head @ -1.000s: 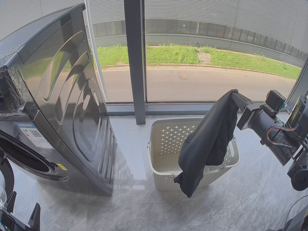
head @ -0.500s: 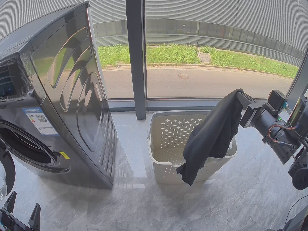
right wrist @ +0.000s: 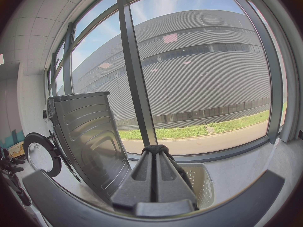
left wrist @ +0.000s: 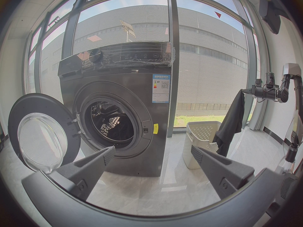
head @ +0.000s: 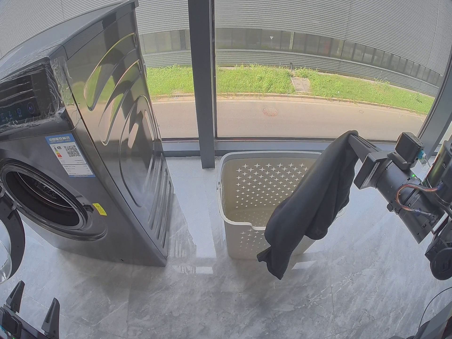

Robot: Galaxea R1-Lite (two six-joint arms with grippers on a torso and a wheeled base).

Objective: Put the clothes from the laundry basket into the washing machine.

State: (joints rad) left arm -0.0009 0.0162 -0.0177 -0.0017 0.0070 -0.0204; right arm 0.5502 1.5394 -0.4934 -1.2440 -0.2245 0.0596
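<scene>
Grey right jaws: pinching black garment [head: 310,198], lifted above basket [head: 263,155].
Left jaws: spread, low, facing washer [left wrist: 126,89].
Washer: door [left wrist: 42,133] open.
Change: camera has swung toward washer, drum mouth fuller in view; garment unchanged in grip, so loading looks next.

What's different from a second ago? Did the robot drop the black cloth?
No. The head camera swung towards the washing machine, so more of its round opening shows. The machine and the laundry basket did not move themselves. The right claw stays shut on the black cloth, which hangs by the basket. The left claw stays open, low down.
</scene>
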